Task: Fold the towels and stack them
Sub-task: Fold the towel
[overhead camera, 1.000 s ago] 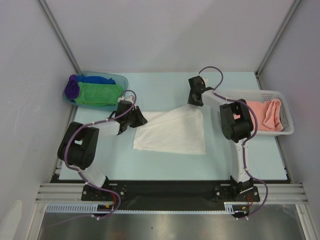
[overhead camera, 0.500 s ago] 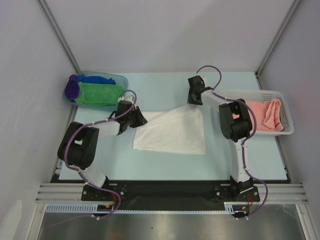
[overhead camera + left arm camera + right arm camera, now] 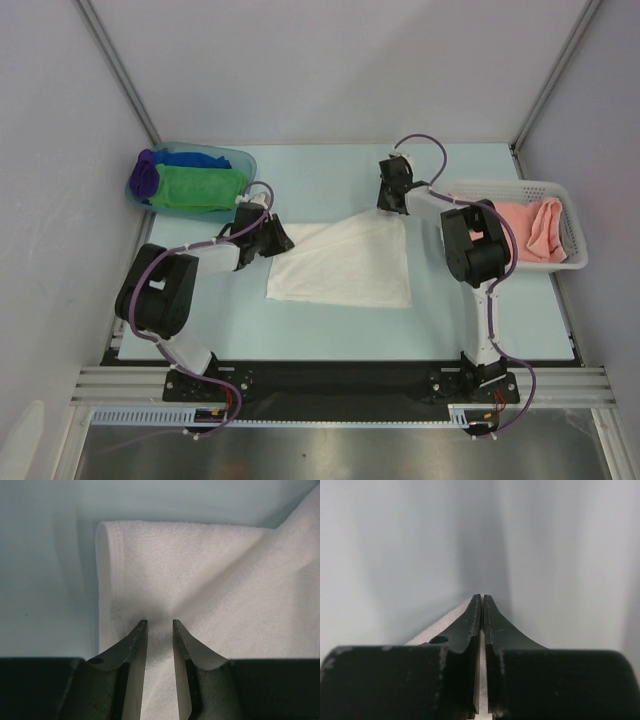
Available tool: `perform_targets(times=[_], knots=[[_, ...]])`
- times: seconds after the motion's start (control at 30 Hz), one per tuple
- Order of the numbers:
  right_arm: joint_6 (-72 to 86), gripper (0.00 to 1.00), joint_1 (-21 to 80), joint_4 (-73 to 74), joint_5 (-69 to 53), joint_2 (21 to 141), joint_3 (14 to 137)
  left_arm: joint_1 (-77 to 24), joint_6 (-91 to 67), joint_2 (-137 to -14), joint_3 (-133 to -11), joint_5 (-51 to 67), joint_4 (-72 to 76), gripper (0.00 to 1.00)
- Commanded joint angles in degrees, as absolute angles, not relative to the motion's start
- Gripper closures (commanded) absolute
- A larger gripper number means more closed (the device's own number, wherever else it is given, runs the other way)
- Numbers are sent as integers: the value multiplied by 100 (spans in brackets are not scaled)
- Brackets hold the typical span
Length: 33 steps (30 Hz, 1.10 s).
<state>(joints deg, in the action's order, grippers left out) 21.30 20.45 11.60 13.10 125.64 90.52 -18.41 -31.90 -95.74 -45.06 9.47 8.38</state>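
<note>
A white towel is spread unfolded on the middle of the table. Its far right corner is lifted and appears pinched in the clenched right end effector. Its far left corner lies just beyond the half-parted jaws of the left end effector; a grip cannot be told. No fold is made yet. Green, blue and purple towels, seemingly finished, are kept in the blue tub. A crumpled pink towel is left in the white basket.
</note>
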Motion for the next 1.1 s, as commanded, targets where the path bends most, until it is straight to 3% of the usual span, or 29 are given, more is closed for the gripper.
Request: perform_targets(times=[0.0, 0.4, 0.8, 0.97, 1.07], knots=[[2048, 98, 2039, 590, 1362, 11763, 8615, -1872, -3094, -9615, -4465, 1020, 914, 69], [2004, 97, 2206, -1519, 1301, 9353, 5838, -1872, -3103, -9756, -4491, 914, 870, 71], [2891, 96, 2505, -1003, 1573, 7710, 3798, -1854, -3085, -9659, -4623, 817, 703, 70], [3129, 70, 2549, -862, 1318, 7322, 3164, -1854, -3076, -9387, -4667, 703, 545, 64], [3304, 61, 2584, -476, 1406, 6970, 3164, -1854, -3102, -9151, -4650, 659, 404, 62]])
